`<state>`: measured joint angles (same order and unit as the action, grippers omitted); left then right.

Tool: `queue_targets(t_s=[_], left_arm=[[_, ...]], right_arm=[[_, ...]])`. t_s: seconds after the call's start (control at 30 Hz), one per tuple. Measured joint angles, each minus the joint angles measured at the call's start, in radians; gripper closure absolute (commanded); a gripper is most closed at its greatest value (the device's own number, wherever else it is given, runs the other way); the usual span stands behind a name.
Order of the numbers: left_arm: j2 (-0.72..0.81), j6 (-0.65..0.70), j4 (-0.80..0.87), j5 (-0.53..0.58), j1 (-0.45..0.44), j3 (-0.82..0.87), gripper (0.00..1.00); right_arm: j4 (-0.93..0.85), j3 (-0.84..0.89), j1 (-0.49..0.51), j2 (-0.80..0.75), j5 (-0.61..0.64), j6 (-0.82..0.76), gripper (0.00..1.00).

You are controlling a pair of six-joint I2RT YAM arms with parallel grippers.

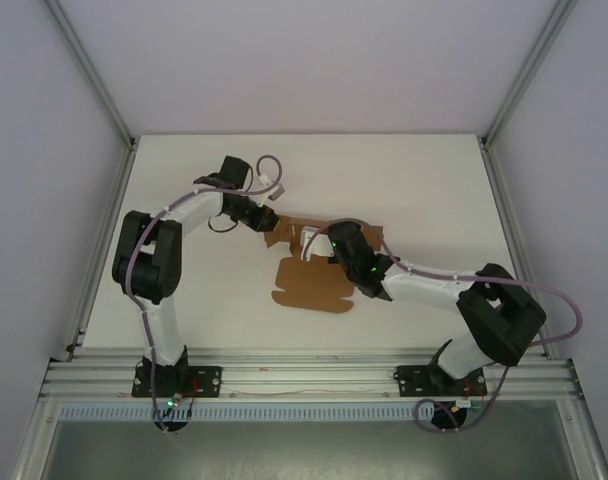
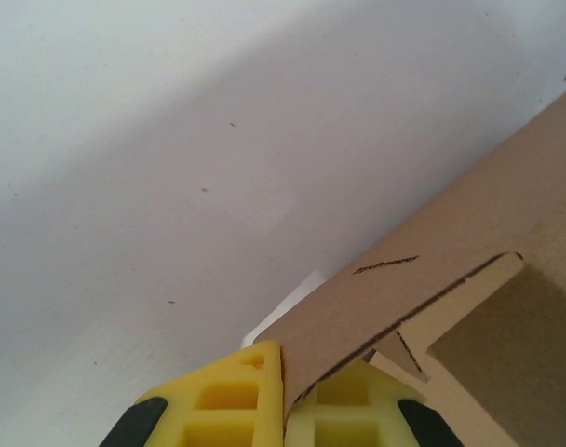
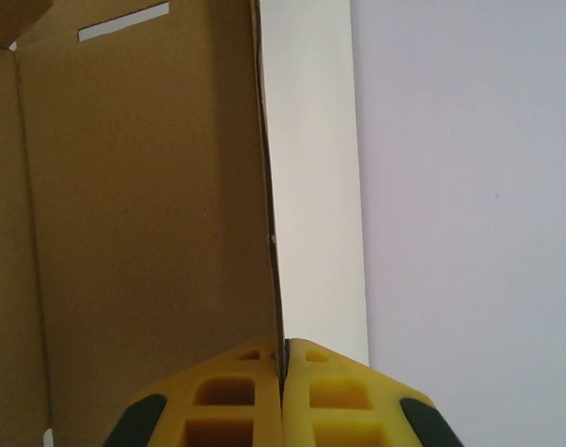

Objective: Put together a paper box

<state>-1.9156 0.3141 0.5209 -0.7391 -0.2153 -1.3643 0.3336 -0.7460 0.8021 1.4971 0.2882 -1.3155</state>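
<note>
You're pinching the paper box [image 1: 314, 285] with both grippers. Your left gripper [image 2: 283, 372] is clamping a curved cardboard flap [image 2: 432, 270]. Its jaws are nearly together, and the flap is passing between the yellow fingers [image 2: 232, 396] and bending up and away to their right. Your right gripper [image 3: 283, 358] is squeezing an upright panel [image 3: 143, 214] edge-on, with the jaws pressing tight on the card. The panel's brown inner face, with a slot [image 3: 123, 22], is sitting left of those jaws. From above, the rest of the sheet is lying flat on the table [image 1: 404, 180], nearer the arm bases than both jaws.
</note>
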Motion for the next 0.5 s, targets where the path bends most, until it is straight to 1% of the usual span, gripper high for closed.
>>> queue_targets(t_s=[0.13, 0.2, 0.4, 0.5], left_arm=[[0.05, -0.118, -0.056, 0.089, -0.027, 0.036, 0.99], [0.076, -0.202, -0.088, 0.14, -0.043, 0.051, 1.0], [0.145, -0.449, -0.179, 0.245, -0.096, 0.122, 1.0], [0.152, -0.55, -0.206, 0.299, -0.128, 0.143, 1.0]], right_arm=[[0.005, 0.0, 0.0, 0.0, 0.008, 0.01, 1.0], [0.013, 0.0, 0.002, 0.0, 0.014, 0.017, 1.0], [0.051, 0.001, 0.012, 0.0, 0.059, 0.034, 1.0], [0.057, 0.003, 0.016, 0.003, 0.079, 0.04, 1.0]])
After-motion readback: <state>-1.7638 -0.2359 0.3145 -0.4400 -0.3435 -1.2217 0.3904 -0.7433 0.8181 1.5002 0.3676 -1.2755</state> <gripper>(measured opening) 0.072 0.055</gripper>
